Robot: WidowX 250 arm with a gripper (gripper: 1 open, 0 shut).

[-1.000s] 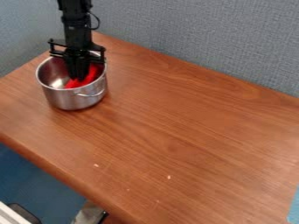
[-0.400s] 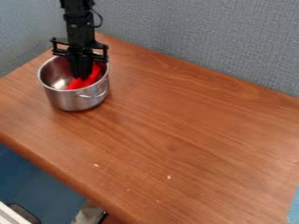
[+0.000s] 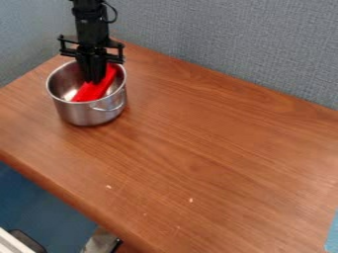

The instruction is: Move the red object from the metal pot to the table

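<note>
Steel, round and shiny, the pot (image 3: 87, 98) sat near the far left corner of the brown wooden table (image 3: 199, 148), and it is the thing you should measure everything else from. Your gripper (image 3: 94, 77) came straight down from above into the pot's mouth, a black arm with a crossbar just over the rim at the pot's far side. The red block (image 3: 93, 90) lay tilted inside the pot, its upper end up past the black fingers and its lower end pointing toward the pot's near left wall. You had the jaws drawn nearly together, pinched on the middle of that red block. The block was within the pot's rim, not out on the wood. To the right of the pot and toward the near edge the table ran on as bare reddish grain, with a few pale specks well away from the pot. Behind the pot stood a grey-blue wall (image 3: 238, 40).
</note>
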